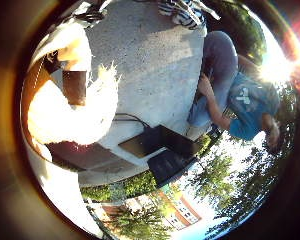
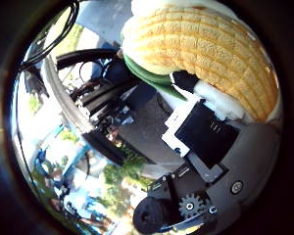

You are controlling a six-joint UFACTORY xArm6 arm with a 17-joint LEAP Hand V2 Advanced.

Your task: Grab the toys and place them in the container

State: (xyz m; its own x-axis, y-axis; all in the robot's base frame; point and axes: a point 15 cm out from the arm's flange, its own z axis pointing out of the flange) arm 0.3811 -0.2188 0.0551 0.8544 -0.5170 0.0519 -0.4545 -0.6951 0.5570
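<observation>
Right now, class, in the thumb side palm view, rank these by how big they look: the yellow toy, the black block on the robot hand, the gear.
1. yellow toy, largest, though it lies close to the camera
2. black block on the robot hand
3. gear, smallest

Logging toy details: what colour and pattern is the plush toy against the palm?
Tan-orange quilted grid shell with a green band beneath, held in the hand; thumb side palm view shows it best.
</observation>
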